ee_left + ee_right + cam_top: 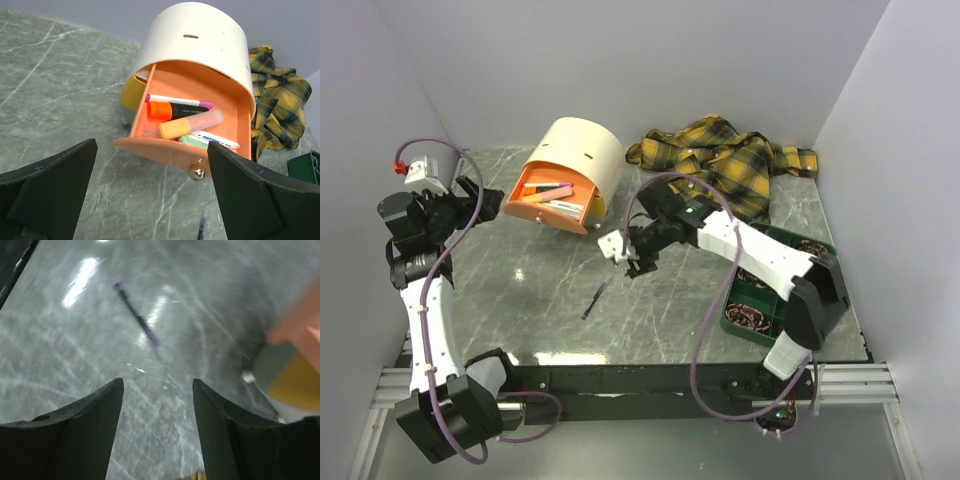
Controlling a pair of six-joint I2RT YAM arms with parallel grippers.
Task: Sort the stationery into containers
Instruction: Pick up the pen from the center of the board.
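A dark pen (595,300) lies loose on the desk (520,285), just ahead of the right claw (157,385), whose fingers stand apart and empty. The left claw (151,145) gapes wide, facing the drawer box (200,40) — markers (190,125) lie in its pulled-out drawer.

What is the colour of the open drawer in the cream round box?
The drawer is orange, seen best in the left wrist view.
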